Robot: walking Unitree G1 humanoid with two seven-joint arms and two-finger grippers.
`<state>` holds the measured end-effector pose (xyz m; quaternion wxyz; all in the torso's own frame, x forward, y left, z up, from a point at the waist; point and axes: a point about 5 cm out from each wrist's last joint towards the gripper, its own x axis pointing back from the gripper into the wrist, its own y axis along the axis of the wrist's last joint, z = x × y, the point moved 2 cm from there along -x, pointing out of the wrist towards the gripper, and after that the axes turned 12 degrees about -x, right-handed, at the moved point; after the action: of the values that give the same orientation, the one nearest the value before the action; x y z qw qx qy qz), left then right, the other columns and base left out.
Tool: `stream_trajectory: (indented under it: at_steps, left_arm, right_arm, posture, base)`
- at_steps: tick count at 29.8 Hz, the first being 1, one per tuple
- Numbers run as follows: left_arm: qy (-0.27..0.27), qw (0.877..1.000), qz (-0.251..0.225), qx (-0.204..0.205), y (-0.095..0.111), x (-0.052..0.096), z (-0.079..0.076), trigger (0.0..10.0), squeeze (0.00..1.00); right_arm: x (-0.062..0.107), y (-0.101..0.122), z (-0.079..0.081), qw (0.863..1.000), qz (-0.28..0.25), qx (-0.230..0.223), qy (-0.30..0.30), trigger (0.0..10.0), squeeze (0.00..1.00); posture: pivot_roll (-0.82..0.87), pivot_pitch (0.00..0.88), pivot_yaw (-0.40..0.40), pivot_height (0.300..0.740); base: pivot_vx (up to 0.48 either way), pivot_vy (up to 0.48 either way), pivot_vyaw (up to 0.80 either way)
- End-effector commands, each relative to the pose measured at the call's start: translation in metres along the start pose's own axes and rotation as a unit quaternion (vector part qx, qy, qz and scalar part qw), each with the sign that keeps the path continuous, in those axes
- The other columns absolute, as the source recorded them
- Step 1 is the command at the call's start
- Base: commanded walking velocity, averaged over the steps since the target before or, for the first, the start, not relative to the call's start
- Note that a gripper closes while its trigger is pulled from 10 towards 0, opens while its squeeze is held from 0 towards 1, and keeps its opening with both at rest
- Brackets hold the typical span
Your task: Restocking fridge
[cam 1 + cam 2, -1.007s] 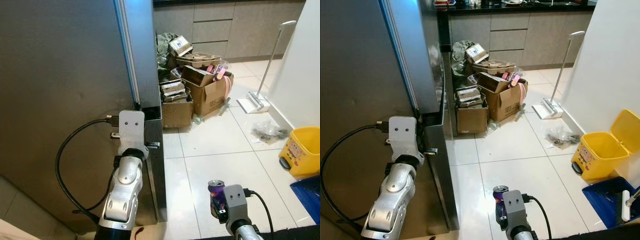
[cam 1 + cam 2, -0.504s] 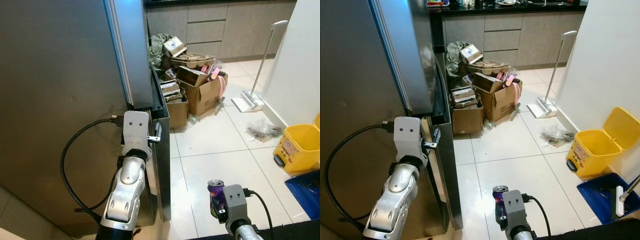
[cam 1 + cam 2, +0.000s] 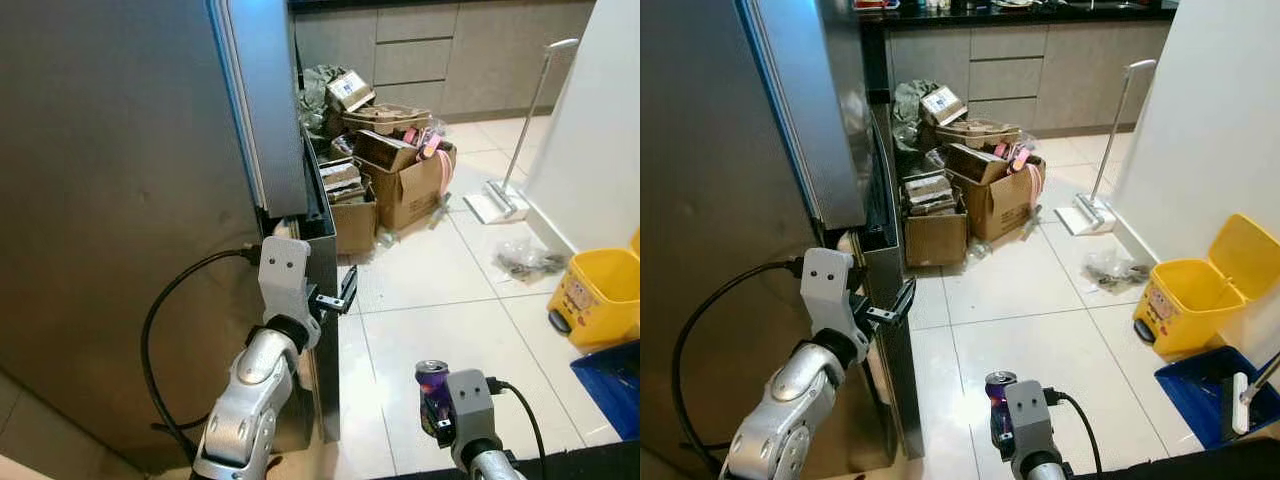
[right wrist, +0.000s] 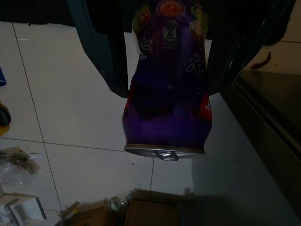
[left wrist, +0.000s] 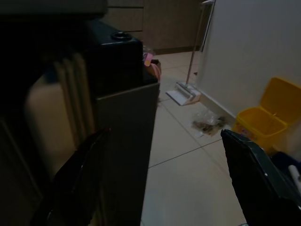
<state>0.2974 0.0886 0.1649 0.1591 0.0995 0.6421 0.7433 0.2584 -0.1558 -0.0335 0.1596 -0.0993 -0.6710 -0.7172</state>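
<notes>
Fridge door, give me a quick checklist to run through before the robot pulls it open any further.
1. Left gripper at the edge of the lower fridge door: ok, one finger sits on each side of that edge in the left wrist view.
2. Door swung wide enough to load: not ok, only a narrow gap shows.
3. Purple can secure in the right gripper: ok, its fingers are shut on the can, which stands upright.
4. Floor in the door's swing path: ok, the white tiles nearby look bare; the cardboard boxes sit further back.
5. Free shelf space inside: cannot tell, the interior is hidden.
</notes>
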Motion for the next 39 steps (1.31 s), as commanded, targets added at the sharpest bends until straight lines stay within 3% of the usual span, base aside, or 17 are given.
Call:
stream_trajectory:
  at_steps: [1, 5, 13, 24, 31, 39]
  left_arm:
    - [0.008, 1.000, 0.007, -0.014, -0.004, 0.000, 0.002, 10.0, 0.00]
    - [0.027, 0.999, 0.002, -0.031, -0.003, -0.009, 0.003, 10.0, 0.00]
    - [0.103, 0.993, 0.005, -0.062, -0.002, -0.020, 0.029, 10.0, 0.00]
    - [0.138, 0.988, 0.012, -0.066, -0.005, -0.020, 0.052, 10.0, 0.00]
    - [0.138, 0.988, 0.018, -0.062, -0.009, -0.016, 0.051, 10.0, 0.00]
    - [0.087, 0.996, 0.016, -0.010, -0.009, -0.024, 0.026, 10.0, 0.00]
  right_arm:
    - [0.002, -0.003, 0.001, 1.000, 0.004, -0.002, -0.002, 10.0, 0.00]
    - [0.001, -0.003, 0.003, 1.000, 0.004, -0.003, 0.001, 10.0, 0.00]
    - [0.002, -0.003, 0.002, 1.000, 0.003, -0.002, 0.000, 10.0, 0.00]
    - [0.003, -0.005, 0.003, 1.000, 0.004, -0.005, -0.003, 10.0, 0.00]
    - [0.003, -0.005, 0.002, 1.000, 0.005, -0.005, -0.003, 10.0, 0.00]
    - [0.001, -0.003, 0.004, 1.000, 0.003, -0.004, -0.001, 10.0, 0.00]
  posture:
    - [-0.08, 0.058, 0.003, 0.740]
    - [-0.08, 0.057, 0.000, 0.740]
    - [-0.08, 0.063, 0.001, 0.740]
    - [-0.09, 0.068, 0.010, 0.740]
    - [-0.08, 0.066, 0.006, 0.740]
    - [-0.09, 0.064, 0.004, 0.740]
  base:
    - [0.000, 0.000, 0.00]
    - [0.000, 0.000, 0.00]
    - [0.000, 0.000, 0.00]
    - [0.000, 0.000, 0.00]
    - [0.000, 0.000, 0.00]
    - [0.000, 0.000, 0.00]
